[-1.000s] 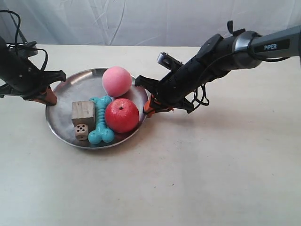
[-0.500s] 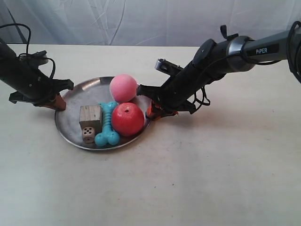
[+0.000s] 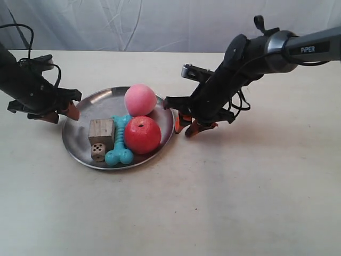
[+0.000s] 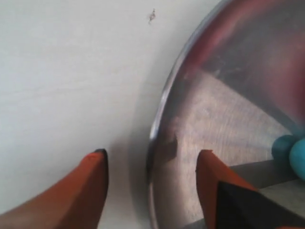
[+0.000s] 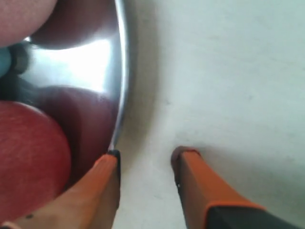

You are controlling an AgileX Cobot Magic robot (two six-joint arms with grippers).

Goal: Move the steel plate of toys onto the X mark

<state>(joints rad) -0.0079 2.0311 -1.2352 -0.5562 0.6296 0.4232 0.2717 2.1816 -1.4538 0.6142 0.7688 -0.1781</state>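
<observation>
The steel plate (image 3: 80,133) rests on the table and holds the pink ball (image 3: 140,100), the red apple-like ball (image 3: 143,134), the turquoise bone (image 3: 118,153), the wooden cube (image 3: 101,130) and the die (image 3: 97,152). My left gripper (image 3: 61,114) is open, and its fingers straddle the plate's rim (image 4: 159,129) without touching it. My right gripper (image 3: 186,127) is open too. One fingertip (image 5: 112,160) sits at the rim (image 5: 121,81), and bare table shows in the gap. The X mark is not visible in the exterior view.
A white cloth backdrop (image 3: 160,21) hangs behind the table's far edge. Cables trail from both arms. A tiny dark speck (image 4: 151,15) lies on the table outside the plate; I cannot tell what it is.
The plate slid toward the exterior view's right and now lies still. Both grippers have opened and let go of its rim. The right gripper has pulled slightly away.
</observation>
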